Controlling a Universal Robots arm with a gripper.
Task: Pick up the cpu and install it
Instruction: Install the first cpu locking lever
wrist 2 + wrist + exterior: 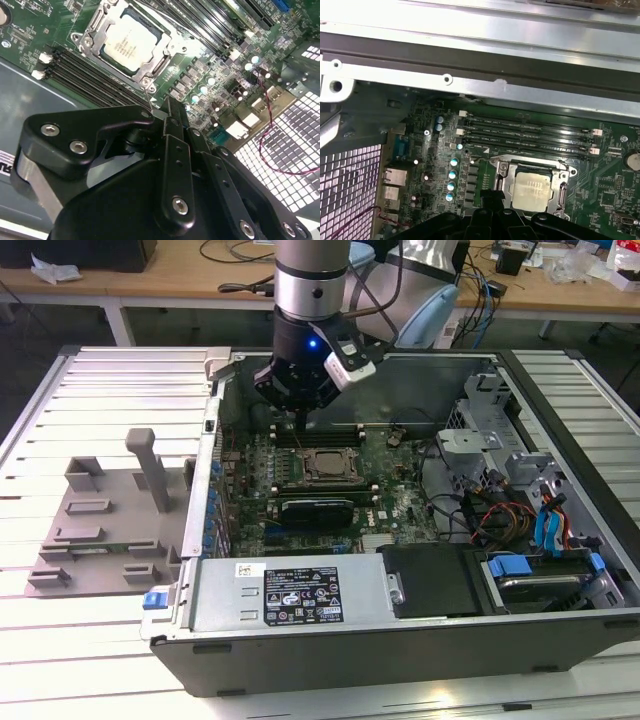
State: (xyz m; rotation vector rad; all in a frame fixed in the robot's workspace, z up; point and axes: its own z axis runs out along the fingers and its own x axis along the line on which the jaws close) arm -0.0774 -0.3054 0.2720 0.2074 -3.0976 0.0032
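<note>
Robot claw [170,107] pressed together, holding nothing, hovers just above the motherboard [390,502], beside its socket where the cpu [131,41] sits

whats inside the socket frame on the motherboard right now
The cpu sits inside the socket, its silver top showing in both wrist views. The contacts beneath it are covered. The gripper hangs above.

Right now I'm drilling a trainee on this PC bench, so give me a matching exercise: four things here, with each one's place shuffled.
Things:
1. cpu
2. pincer
3. grey fixture
4. expansion card

Places:
A. outside the case, exterior view's left
B. in the socket
C. over the motherboard, behind the socket
D. in front of the socket

Pairs: 1-B, 2-C, 3-A, 4-D
</note>
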